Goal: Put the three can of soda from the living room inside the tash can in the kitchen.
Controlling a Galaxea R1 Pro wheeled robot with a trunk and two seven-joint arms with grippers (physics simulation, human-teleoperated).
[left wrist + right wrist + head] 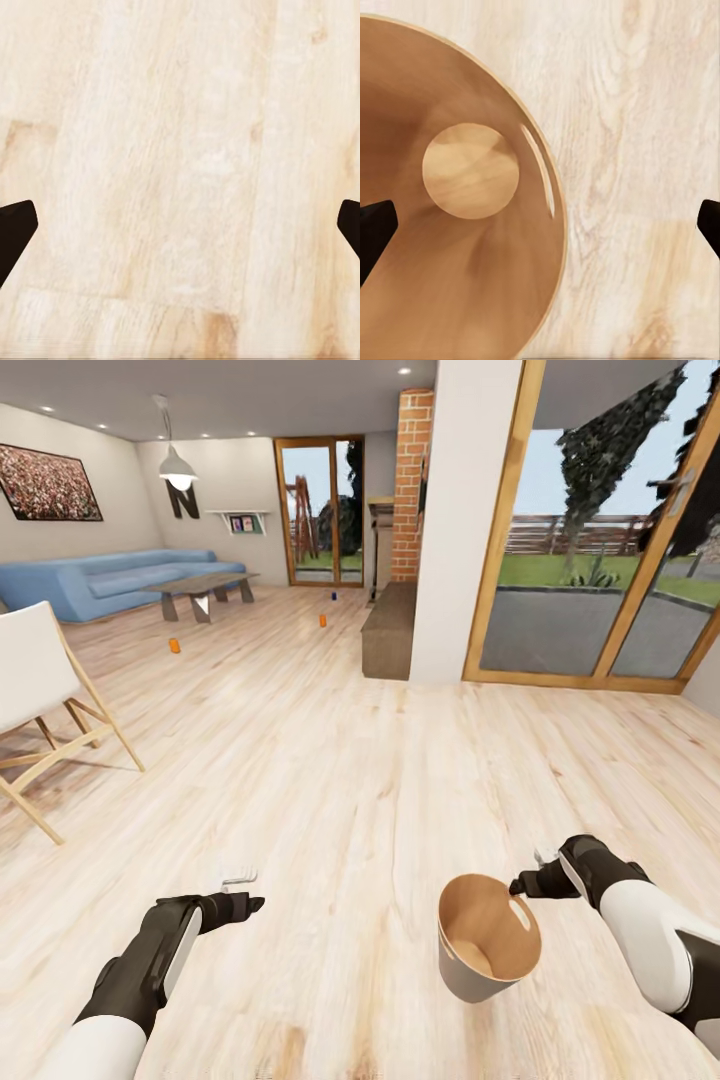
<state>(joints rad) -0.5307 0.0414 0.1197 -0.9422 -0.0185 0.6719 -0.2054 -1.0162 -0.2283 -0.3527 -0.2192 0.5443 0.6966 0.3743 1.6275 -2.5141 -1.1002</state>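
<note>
While the tash can (487, 950) stands upright on the floor beside the right gripper (535, 875) with its coppery mouth toward the camera, the chief risk I judge is the bin slipping or swinging loose as the robot rolls on; the right gripper is open at the rim, though the head view does not show clearly whether the fingers pinch it, and the right wrist view shows both fingertips set wide apart with the empty bin's inside (457, 195) below them; so the bin is not held. A second risk: the cans are small and far off, easy to knock over; two orange cans (174, 645) (323, 620) and a dark blue one (332, 597) stand on the living room floor beyond, near the coffee table (200, 588) and sofa (110, 580). Both arms reach forward and low, forearms roughly level; the left gripper (240, 880) is spread over bare wood floor (180, 150), holding nothing.
</note>
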